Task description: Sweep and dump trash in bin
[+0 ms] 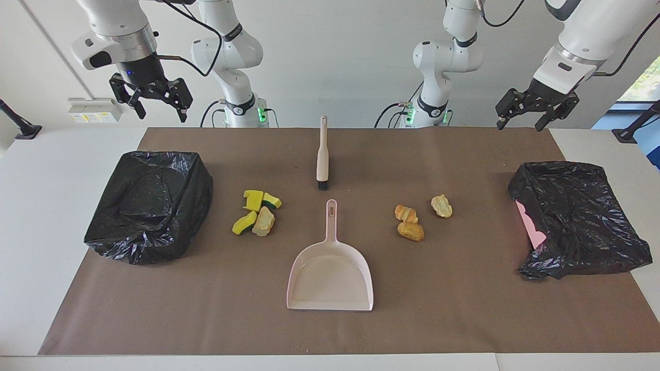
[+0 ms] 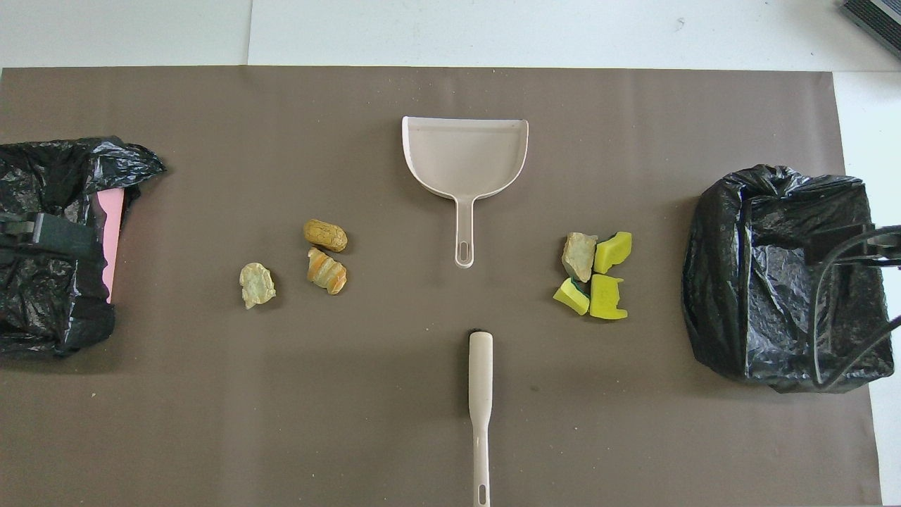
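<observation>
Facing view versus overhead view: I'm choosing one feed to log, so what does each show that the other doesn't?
Only the facing view shows the right claw and left claw in full, both open and raised at the robots' edge of the table. Only the overhead view clearly shows the hanging hole in the brush's handle. Both show the dustpan, the scrap piles and the black-bagged bins.

We see a white table (image 1: 31, 170) under a brown mat (image 1: 464, 309): bins (image 1: 149, 203) (image 1: 575, 219) near each end edge, dustpan (image 1: 331, 278) and brush (image 1: 322, 154) mid-mat, trash (image 1: 258, 212) (image 1: 420, 216) flanking.
</observation>
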Robot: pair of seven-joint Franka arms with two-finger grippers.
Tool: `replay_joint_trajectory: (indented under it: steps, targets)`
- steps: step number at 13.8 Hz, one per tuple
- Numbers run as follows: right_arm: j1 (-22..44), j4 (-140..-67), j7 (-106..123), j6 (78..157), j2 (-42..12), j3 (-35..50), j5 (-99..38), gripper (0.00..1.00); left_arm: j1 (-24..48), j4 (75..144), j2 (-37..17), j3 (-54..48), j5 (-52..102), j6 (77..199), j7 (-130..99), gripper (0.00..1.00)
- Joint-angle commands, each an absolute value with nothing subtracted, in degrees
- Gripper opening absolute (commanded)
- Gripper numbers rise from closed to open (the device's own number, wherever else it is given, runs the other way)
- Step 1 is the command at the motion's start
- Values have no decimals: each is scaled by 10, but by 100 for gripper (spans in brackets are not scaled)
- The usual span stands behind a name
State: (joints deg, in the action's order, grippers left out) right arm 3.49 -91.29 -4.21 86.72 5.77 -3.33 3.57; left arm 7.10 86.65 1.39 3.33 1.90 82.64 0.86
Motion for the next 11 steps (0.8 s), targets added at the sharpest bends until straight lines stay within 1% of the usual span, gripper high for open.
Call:
replay_joint_trajectory:
  steps: [1,7,11]
  targets:
    - [27,-917,-26,863,61,-32,25,100,66,879,26,31,15,823,14,100]
    - [27,-927,-26,862,69,-32,25,100,65,875,24,31,14,828,14,100]
    - [31,-932,-27,856,69,-32,25,100,87,921,47,23,17,850,5,100]
